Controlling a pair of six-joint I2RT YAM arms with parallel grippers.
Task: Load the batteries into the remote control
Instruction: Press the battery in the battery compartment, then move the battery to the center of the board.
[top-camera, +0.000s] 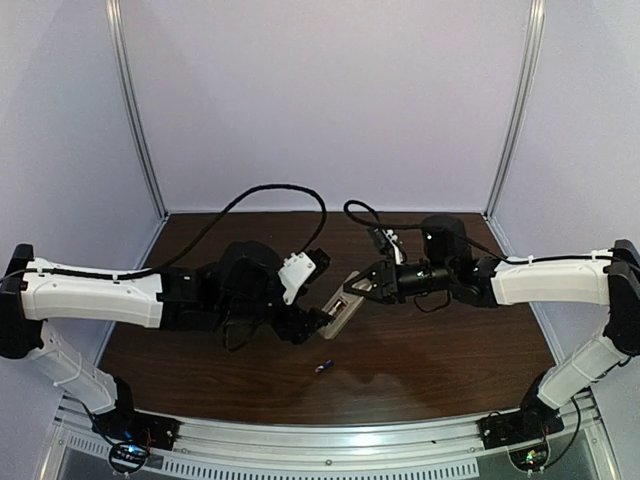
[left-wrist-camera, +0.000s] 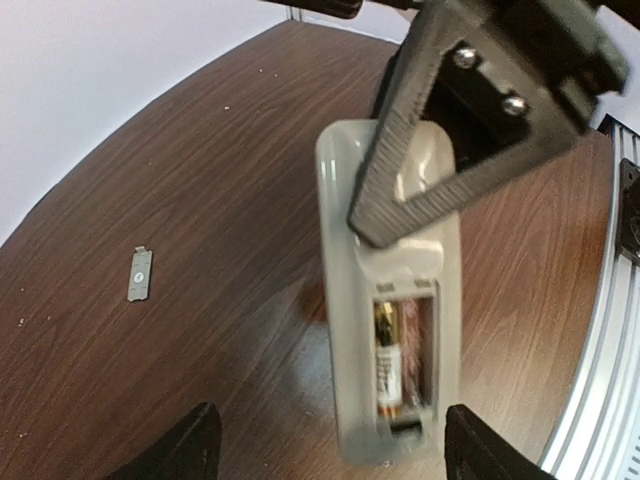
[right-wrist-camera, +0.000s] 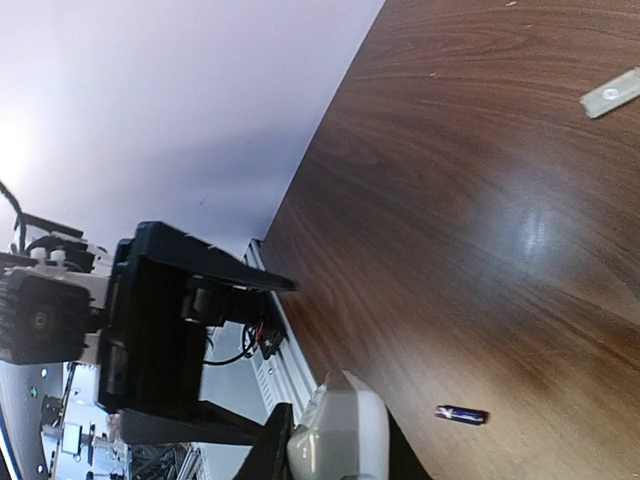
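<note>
The white remote control (left-wrist-camera: 345, 300) is held above the table, back side up, with its battery bay open. One whitish and gold battery (left-wrist-camera: 386, 360) lies in the bay's left slot; the right slot looks empty. My right gripper (top-camera: 362, 287) is shut on the remote's far end (right-wrist-camera: 340, 435), and one of its fingers (left-wrist-camera: 450, 150) crosses the remote. My left gripper (left-wrist-camera: 325, 445) is open, its fingers (left-wrist-camera: 185, 450) either side of the remote's near end. The blue-purple battery (top-camera: 322, 368) lies on the table, also in the right wrist view (right-wrist-camera: 461, 414).
The small grey battery cover (left-wrist-camera: 141, 273) lies flat on the brown table, also in the right wrist view (right-wrist-camera: 612, 93). The metal rail (top-camera: 320, 440) runs along the table's near edge. The left arm (right-wrist-camera: 150, 320) sits close in front of the right wrist camera.
</note>
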